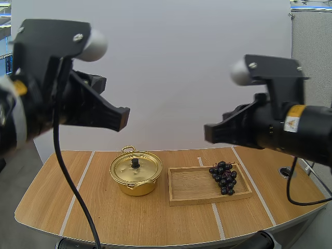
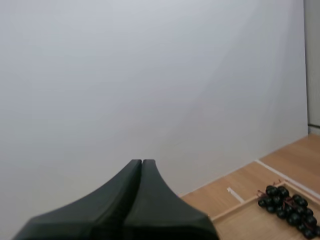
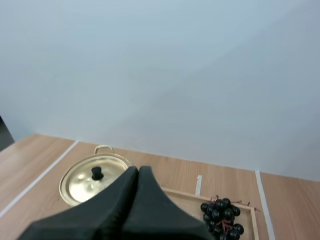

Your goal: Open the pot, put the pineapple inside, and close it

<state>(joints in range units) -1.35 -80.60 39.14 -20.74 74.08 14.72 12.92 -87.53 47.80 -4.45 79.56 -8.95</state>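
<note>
Gold metal pot (image 1: 136, 174), lid (image 1: 135, 167) on, sits on your light wooden table (image 1: 129, 220) in the high view, just beside a shallow wooden tray (image 1: 192, 189) holding a dark bunch of grapes (image 1: 224, 177). Your left gripper (image 1: 122, 116) and right gripper (image 1: 207, 134) hang well above. Left wrist view: fingers pressed together, empty. Right wrist view: fingers closed on nothing, to the right of the pot.

Pot (image 1: 136, 175): lid (image 1: 136, 167) on, so we cannot see inside; from the right wrist, its near rim hides behind our right gripper (image 3: 138, 171). Bunch of grapes (image 2: 289, 206): from the left wrist, cut by the frame edge. Wooden tray (image 2: 250, 226): we see one corner there, the rest cut off. Small round item (image 1: 285, 171) near the right edge of the table (image 1: 155, 218): too small to tell. Left arm (image 1: 52, 98), high view: blurred.
</note>
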